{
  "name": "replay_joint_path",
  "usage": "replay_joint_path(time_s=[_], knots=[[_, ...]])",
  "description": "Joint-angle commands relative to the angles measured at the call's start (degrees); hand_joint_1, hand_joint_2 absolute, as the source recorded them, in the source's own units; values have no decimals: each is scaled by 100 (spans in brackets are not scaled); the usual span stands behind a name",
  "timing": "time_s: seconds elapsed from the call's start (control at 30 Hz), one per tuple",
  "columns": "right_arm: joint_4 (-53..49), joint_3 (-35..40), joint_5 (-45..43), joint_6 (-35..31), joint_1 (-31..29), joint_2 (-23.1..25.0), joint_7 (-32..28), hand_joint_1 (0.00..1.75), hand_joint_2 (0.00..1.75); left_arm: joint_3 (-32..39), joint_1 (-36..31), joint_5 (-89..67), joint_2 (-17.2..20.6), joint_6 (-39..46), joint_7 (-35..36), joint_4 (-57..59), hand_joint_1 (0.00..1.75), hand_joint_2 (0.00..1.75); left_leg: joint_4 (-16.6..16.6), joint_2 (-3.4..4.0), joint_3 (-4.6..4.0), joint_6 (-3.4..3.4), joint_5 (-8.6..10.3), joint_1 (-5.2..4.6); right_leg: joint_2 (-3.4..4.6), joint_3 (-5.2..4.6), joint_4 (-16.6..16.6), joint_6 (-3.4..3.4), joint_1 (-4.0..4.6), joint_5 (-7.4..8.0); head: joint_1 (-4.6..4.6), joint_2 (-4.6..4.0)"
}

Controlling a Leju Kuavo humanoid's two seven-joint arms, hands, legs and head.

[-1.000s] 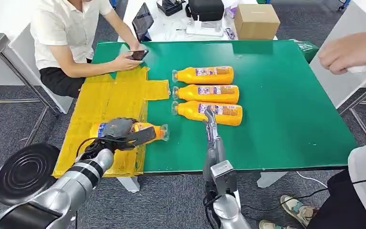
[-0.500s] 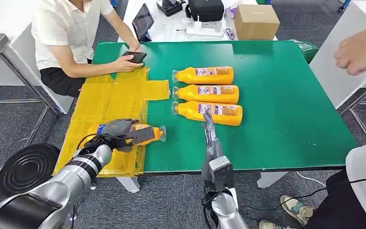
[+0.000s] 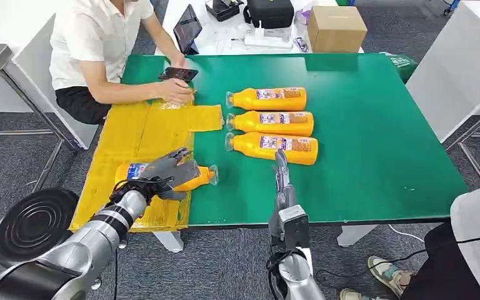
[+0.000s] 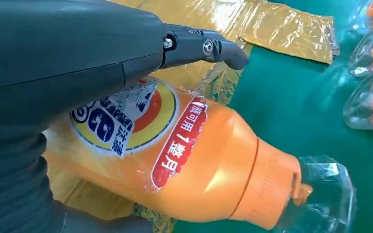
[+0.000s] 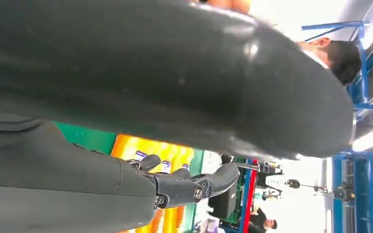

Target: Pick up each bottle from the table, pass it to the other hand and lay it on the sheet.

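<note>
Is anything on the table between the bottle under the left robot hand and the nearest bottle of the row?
Nothing: bare green table separates that bottle from the nearest row bottle, in the head view.

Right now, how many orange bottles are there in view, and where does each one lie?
4. One bottle lies on the yellow sheet under the left hand. Three lie side by side on the green table: far, middle, near. None seems hidden.
</note>
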Motion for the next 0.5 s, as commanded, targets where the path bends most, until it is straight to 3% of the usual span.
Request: replay_joint_path(time_s=[0.03,0.23,0.37,0.5], knots=[[248,-290,35,-149,-17,-79,-76,0,0,11,600,279,-126,706,-208,-935,0,175,-5,2,5,-5,1,3,-1,6,-7,-7,3,2,0,0],[261,-312,139,-271,7,-38,-183,0,0,-207,1218,1100,-81,675,-645,-2313,0,175,2,3,-8,-7,-2,7,-3,-3,-5,-10,8,0,0,0],[168,-242,392,-678,44,-105,-221,0,0,-463,1670,1245,-329,1666,-711,-3497,0,175,6,4,-14,-12,-3,13,-5,-10,-4,-16,15,0,0,0],[81,-161,732,-1180,17,-354,-221,0,0,-688,1959,1399,-504,2583,-1016,-3982,0,175,2,-5,-16,-8,-2,11,-12,-10,-11,-12,13,0,2,0]])
